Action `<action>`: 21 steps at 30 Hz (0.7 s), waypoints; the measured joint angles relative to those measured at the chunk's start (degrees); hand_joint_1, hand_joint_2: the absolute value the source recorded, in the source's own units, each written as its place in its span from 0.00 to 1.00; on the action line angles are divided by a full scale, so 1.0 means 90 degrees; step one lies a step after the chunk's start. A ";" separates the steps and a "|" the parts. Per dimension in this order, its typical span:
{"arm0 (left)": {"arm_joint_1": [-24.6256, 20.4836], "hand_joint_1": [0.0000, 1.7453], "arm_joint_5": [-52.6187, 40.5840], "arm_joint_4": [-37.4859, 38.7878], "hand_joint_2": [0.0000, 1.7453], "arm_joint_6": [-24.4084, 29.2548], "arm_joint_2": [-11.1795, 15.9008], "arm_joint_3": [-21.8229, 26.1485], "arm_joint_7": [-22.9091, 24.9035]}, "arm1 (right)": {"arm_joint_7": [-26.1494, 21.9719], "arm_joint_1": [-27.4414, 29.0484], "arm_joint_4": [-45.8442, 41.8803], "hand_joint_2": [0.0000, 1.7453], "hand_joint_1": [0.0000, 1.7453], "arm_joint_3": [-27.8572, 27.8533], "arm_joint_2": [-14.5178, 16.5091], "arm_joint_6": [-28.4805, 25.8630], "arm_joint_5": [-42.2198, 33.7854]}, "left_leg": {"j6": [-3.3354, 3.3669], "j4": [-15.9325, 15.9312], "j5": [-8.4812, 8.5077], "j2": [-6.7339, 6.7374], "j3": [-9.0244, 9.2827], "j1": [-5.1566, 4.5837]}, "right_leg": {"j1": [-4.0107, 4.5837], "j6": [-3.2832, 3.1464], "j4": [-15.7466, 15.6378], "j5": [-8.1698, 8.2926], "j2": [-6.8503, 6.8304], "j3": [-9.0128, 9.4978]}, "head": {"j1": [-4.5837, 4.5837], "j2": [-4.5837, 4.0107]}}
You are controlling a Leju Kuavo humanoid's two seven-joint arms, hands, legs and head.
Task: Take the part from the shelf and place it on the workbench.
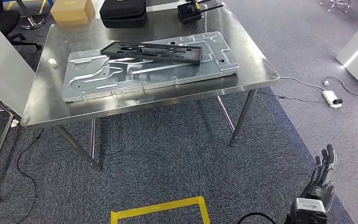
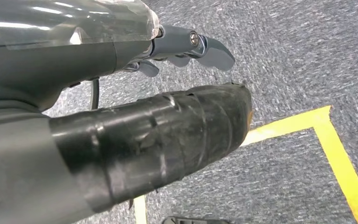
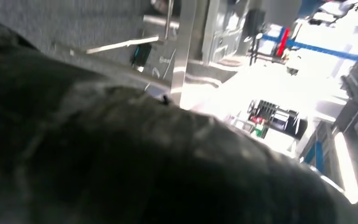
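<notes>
The workbench (image 1: 42, 100) is a steel table with a bare reflective worktop, standing on grey carpet (image 1: 177, 158). A large pressed metal panel (image 1: 88, 81) lies flat across the middle of the worktop, its long side running roughly parallel to the near edge. The part, a flat black frame (image 1: 151, 51) with cut-out openings, rests on top of this panel toward the far side, lying at a slight angle to the panel's long edges. It touches the panel and no hand is on it.

At the far edge of the worktop sit a cardboard box (image 1: 72, 10) near the far left corner, a black case (image 1: 123, 13) just beside it, and a small black and yellow device (image 1: 189, 10) further right. A small white object (image 1: 52, 61) lies near the left edge.

The right hand (image 1: 321, 179) hangs low over the carpet, well apart from the workbench, off its near right corner. Its fingers are extended and separated, and it holds nothing. The right wrist view is blurred and shows mostly a dark surface.

The left hand (image 2: 186, 46) appears in the left wrist view above the carpet, fingers loosely extended with nothing between them.

Yellow tape (image 1: 161, 207) marks a rectangle on the carpet in front of the workbench. A white power strip (image 1: 332, 99) with cables lies on the floor to the right.
</notes>
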 joint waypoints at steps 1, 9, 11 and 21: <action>-0.0002 0.00 -0.0001 0.0000 0.00 -0.0001 0.0006 0.0002 -0.0001 | -0.0020 0.0001 0.0010 0.00 0.00 -0.0086 0.0025 0.0194 -0.0134 | 0.0016 -0.0096 -0.0006 0.0002 0.0019 -0.0017 | -0.0004 0.0042 -0.0013 0.0052 -0.0008 -0.0007 | -0.0001 0.0000; 0.0009 0.00 -0.0021 0.0001 0.00 -0.0007 0.0004 0.0047 -0.0013 | -0.0034 -0.0112 0.0506 0.00 0.00 -0.1619 0.0335 0.2109 -0.0672 | 0.0232 -0.0147 0.0488 0.0067 -0.0483 0.0010 | -0.0056 0.0260 0.1592 -0.1112 0.0022 -0.0438 | 0.0010 0.0000; 0.0010 0.00 -0.0032 0.0002 0.00 -0.0007 0.0002 0.0082 -0.0012 | -0.0016 -0.0229 0.0829 0.00 0.00 -0.2249 0.0450 0.2539 -0.0561 | 0.0210 -0.0078 0.0571 0.0061 -0.0640 0.0006 | -0.0056 0.0260 0.1376 -0.0910 0.0021 -0.0103 | 0.0011 0.0000; -0.0002 0.00 -0.0096 0.0001 0.00 0.0030 -0.0024 0.0192 -0.0094 | 0.0019 -0.0822 0.2156 0.00 0.00 -0.4555 0.0854 0.3318 -0.0024 | -0.0106 0.0681 0.0191 0.0012 -0.1159 0.0009 | -0.0043 -0.0066 -0.0216 -0.0504 0.0005 0.0668 | -0.0006 0.0000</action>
